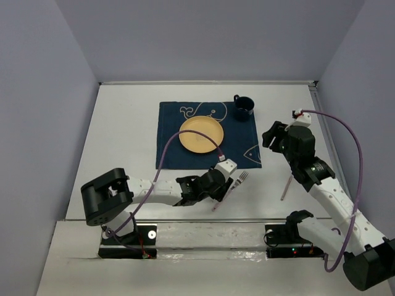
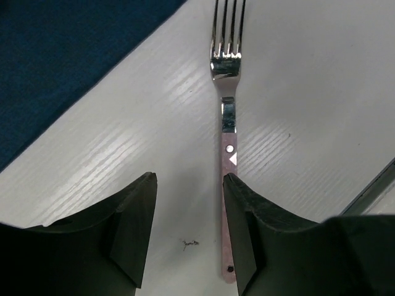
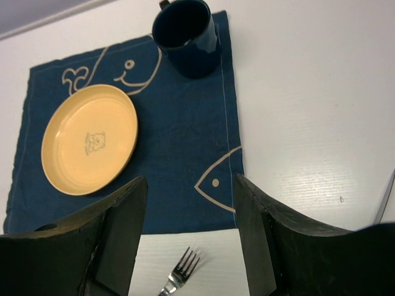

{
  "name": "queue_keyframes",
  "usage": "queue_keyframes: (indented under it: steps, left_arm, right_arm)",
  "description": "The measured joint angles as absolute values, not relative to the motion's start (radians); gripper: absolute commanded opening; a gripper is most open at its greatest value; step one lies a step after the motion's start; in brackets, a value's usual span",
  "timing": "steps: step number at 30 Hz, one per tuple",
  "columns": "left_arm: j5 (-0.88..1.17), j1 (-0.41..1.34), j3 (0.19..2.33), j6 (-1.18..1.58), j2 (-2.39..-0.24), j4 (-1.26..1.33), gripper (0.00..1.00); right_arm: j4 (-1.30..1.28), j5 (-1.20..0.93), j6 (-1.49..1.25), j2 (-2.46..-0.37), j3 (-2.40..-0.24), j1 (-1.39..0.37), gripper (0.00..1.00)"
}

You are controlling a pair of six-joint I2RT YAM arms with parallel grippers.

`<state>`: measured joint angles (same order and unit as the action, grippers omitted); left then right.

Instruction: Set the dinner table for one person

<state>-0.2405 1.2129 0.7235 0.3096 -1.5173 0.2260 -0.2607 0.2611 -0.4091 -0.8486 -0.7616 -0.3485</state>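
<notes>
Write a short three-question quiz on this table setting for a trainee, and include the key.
1. True or false: the round yellow plate lies on the navy cloth placemat with the whale drawing.
2. Where does the dark blue mug stand? A) at the placemat's far right corner; B) on the plate; C) off the placemat, near the arm bases.
3. Name the utensil lying on the large matte white dinner table at the left arm's fingers.

Key: 1 true. 2 A. 3 the metal fork with a pink handle.
</notes>
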Motion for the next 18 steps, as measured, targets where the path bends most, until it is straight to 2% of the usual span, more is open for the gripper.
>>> queue_keyframes:
  steps: [3,12,13,14,16,17,18]
  left_arm:
    - [-0.236,1.232,0.756,0.288,-1.571,0.245,0.49]
    - [-0.199,1.251,0.788,0.257,-1.666,0.272,0.48]
    - [-0.197,1.251,0.788,0.255,-1.668,0.272,0.44]
    - [-0.195,1.25,0.788,0.254,-1.674,0.272,0.31]
    - [-0.191,1.253,0.789,0.254,-1.688,0.272,0.19]
    - [-0.196,1.255,0.791,0.246,-1.694,0.271,0.09]
    - [-0.198,1.258,0.797,0.243,-1.7,0.272,0.06]
  right_arm:
    - [-0.262,0.258,-0.412,-0.878,-0.749,-0.348,0.63]
    - [-0.26,0.254,-0.412,-0.877,-0.738,-0.348,0.63]
    - [-0.26,0.254,-0.412,-0.876,-0.738,-0.348,0.63]
    - [-0.259,0.253,-0.412,-0.876,-0.738,-0.348,0.63]
    - [-0.259,0.251,-0.412,-0.874,-0.738,-0.348,0.62]
    - [-0.259,0.25,-0.412,-0.871,-0.738,-0.348,0.62]
    - [-0.258,0.249,-0.413,-0.87,-0.738,-0.348,0.62]
